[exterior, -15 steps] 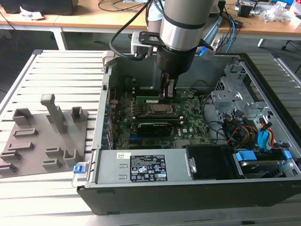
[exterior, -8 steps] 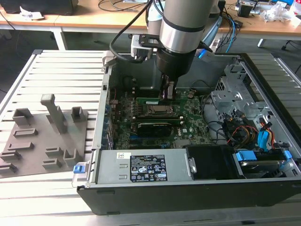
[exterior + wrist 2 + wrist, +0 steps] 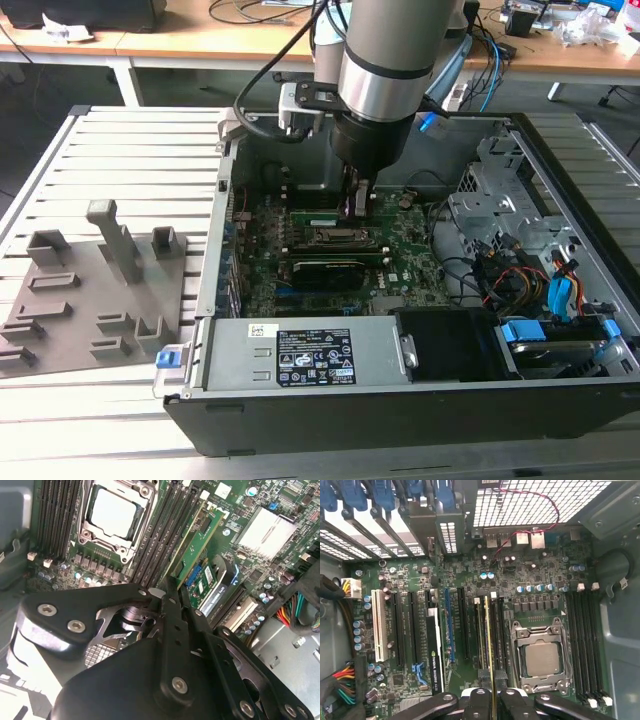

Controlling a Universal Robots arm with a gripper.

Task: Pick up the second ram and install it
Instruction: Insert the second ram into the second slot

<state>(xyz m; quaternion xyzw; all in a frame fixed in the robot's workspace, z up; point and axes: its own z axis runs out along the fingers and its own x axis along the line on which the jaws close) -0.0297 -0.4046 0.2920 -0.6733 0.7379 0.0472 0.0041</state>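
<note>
On the slatted bench (image 3: 130, 140) we see an open computer case (image 3: 400, 440), with the arm above its green motherboard (image 3: 410, 262). The end effector (image 3: 493, 697) pinches the second ram (image 3: 490, 645). The ram stands on edge along the memory slots, just beside the processor socket (image 3: 538, 657). We cannot tell whether it is seated.

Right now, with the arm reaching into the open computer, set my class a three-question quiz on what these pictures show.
1. Multiple choice: the fingers grip A) a cable, B) the second ram, C) nothing.
2. True or false: the second ram lies on the grey tray.
3. Fill in: the second ram stands on edge beside the processor socket of the green ____.
Key: 1 B; 2 false; 3 motherboard.
</note>
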